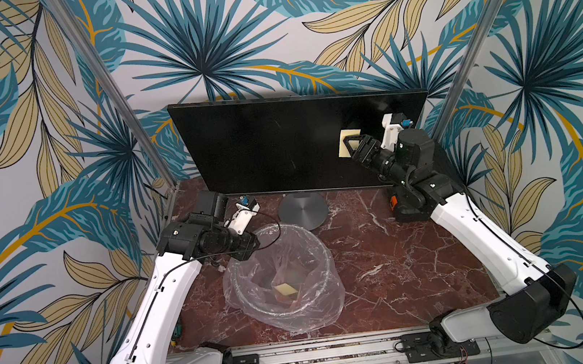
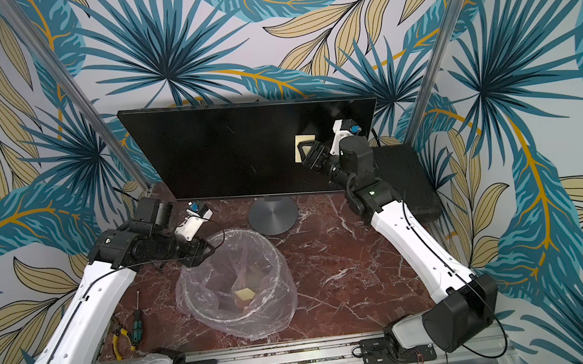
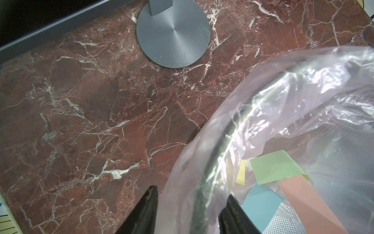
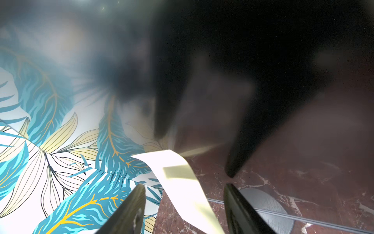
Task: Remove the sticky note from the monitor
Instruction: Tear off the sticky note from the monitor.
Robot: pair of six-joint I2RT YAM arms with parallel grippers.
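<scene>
sticky note (image 1: 347, 133): a pale yellow paper square on the right part of the black screen, about mid-height in both top views. In the right wrist view its free end curls off the glass toward the camera.
handling: probably feather-light, limp and easy to crease or tear. Likely only a thin adhesive strip holds it, so a slow peel should free it. Which edge is stuck I cannot tell.
where to hold: the lifted flap, in from the corner, with the gripper closing flat on both faces. The part lying flat against the glass offers no edge to catch.
right gripper (image 4: 184, 184): at the note, jaws apart with the flap running between them. No pinch shows yet.
monitor (image 1: 259, 145): a wide black display upright at the back of the table, on a round grey base (image 1: 302, 208). A hard push could mark the screen or rock it.
left gripper (image 3: 191, 191): at centre left in both top views, jaws apart astride the bin's rim. It appears to clamp nothing, but whether it touches the rim is unclear.
bin (image 1: 330, 261): wire mesh with a clear plastic liner, mid-frame in front of the base. Green (image 3: 275, 168), blue (image 3: 261, 206), pink (image 3: 303, 202) and yellow (image 3: 241, 172) notes lie inside.
table (image 1: 406, 271): red marble with white veins.
</scene>
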